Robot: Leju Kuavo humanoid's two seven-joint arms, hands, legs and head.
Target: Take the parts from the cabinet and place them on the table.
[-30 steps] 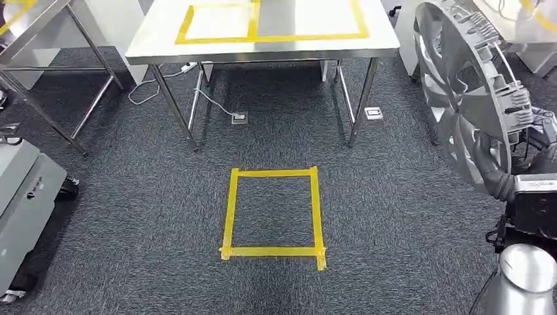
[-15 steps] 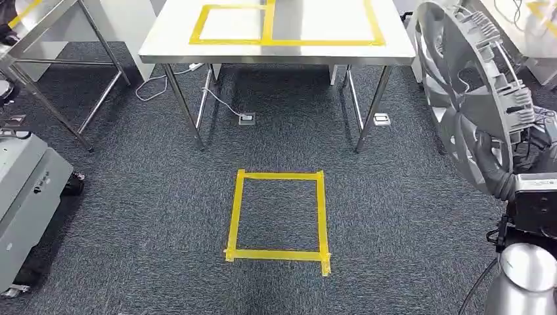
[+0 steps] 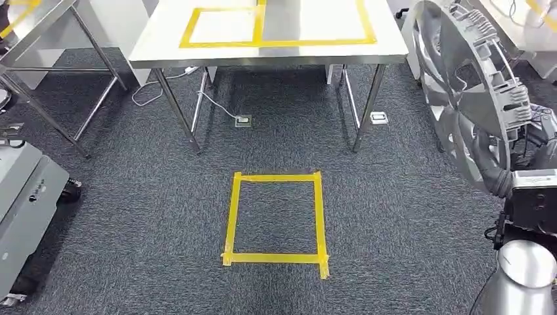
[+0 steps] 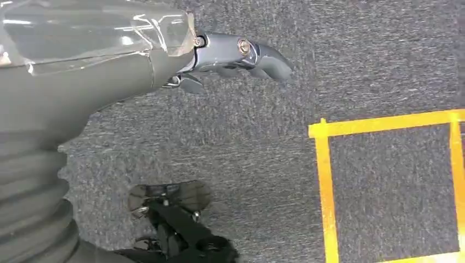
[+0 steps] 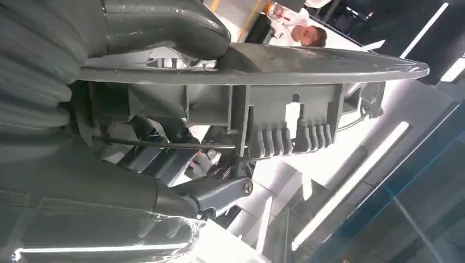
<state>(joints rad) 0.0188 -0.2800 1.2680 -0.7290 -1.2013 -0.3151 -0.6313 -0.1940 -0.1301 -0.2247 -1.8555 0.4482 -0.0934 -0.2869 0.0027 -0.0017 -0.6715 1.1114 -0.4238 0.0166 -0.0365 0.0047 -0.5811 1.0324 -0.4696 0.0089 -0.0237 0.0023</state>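
A large silver wheel-cover part (image 3: 463,85) stands on edge at the right of the head view, held by my right hand (image 3: 496,167) at its lower rim. In the right wrist view the thick thumb (image 5: 164,24) presses on the part's rim (image 5: 307,63), with darker fingers underneath among its ribs. The steel table (image 3: 269,56) stands ahead, with yellow tape rectangles (image 3: 220,26) on its top. My left hand (image 4: 236,52) hangs over the carpet, fingers apart, holding nothing.
A yellow tape square (image 3: 276,216) marks the carpet in front of the table. A grey wheeled unit (image 3: 26,197) stands at the left, with another steel table (image 3: 39,20) behind it. Floor sockets (image 3: 243,121) and a cable lie under the table. A person (image 5: 307,35) is in the background.
The whole picture has swayed sideways and back, so the camera has moved. The part stays in my right hand's grip in the same pose.
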